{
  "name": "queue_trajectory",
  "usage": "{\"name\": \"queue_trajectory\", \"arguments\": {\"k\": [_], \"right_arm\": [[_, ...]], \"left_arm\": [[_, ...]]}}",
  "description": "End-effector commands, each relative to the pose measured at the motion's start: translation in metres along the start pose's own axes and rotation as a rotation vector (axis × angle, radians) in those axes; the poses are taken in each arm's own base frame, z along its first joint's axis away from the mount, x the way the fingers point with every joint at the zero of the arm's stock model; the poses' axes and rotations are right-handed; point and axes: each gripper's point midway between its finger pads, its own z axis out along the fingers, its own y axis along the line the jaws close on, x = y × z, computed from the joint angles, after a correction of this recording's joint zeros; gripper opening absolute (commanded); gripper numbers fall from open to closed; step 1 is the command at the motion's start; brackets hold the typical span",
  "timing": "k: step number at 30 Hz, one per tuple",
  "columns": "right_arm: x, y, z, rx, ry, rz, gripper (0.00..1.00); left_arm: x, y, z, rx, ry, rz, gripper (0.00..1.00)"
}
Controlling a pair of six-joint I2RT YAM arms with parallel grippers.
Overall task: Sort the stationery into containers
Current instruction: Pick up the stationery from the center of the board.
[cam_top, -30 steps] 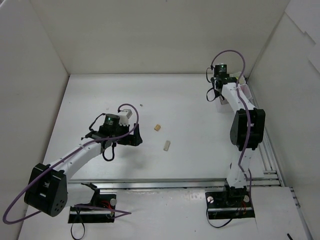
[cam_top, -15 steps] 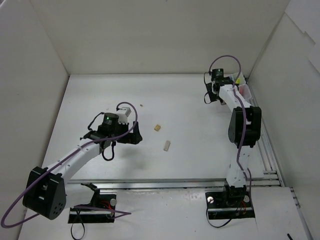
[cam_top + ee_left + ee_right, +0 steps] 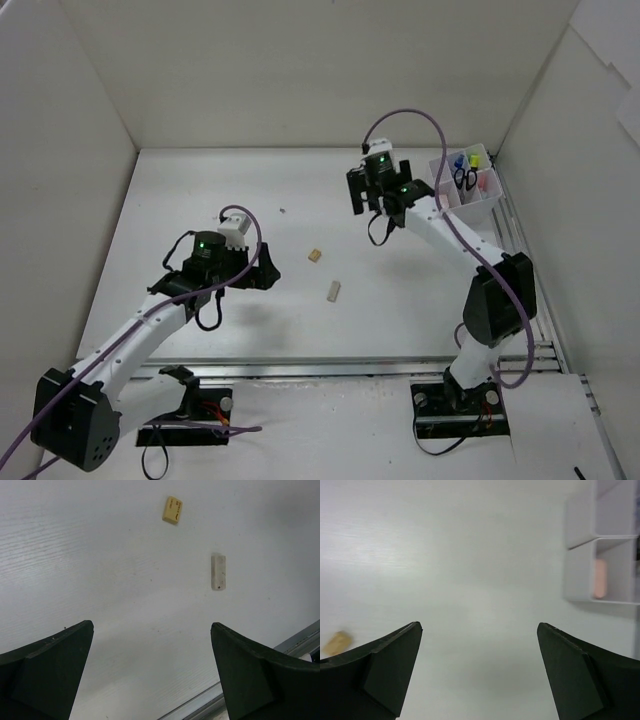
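A small beige eraser (image 3: 315, 255) (image 3: 172, 510) and a longer pale eraser (image 3: 333, 291) (image 3: 218, 572) lie on the white table between the arms. My left gripper (image 3: 262, 268) (image 3: 151, 625) hangs open to their left, empty. My right gripper (image 3: 378, 195) (image 3: 479, 625) is open and empty over bare table, left of the white organiser box (image 3: 462, 212) (image 3: 580, 525). The box holds black scissors (image 3: 465, 178), blue-capped (image 3: 455, 160) and yellow-capped (image 3: 474, 158) markers, and a pink eraser (image 3: 483, 185) (image 3: 600, 578). The beige eraser (image 3: 337, 642) shows at the right wrist view's left edge.
White walls close in the table on the left, back and right. A metal rail (image 3: 350, 365) (image 3: 300, 635) runs along the near edge. A tiny dark speck (image 3: 282, 211) lies on the table behind my left gripper.
My right arm has swung left, away from above the organiser box to over the table, and its jaws have opened. My left arm has risen slightly.
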Motion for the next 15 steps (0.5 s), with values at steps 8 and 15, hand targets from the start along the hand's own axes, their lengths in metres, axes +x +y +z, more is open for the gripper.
{"name": "queue_trajectory", "arguments": {"k": [8, 15], "right_arm": [[0.113, 0.138, -0.047, -0.081, 0.146, 0.376, 0.98], [0.163, 0.189, -0.053, -0.117, 0.229, 0.298, 0.93]], "left_arm": [[0.009, -0.007, -0.028, 0.036, -0.079, -0.041, 0.99], [0.03, -0.001, -0.036, 0.03, -0.095, -0.065, 1.0]]}}
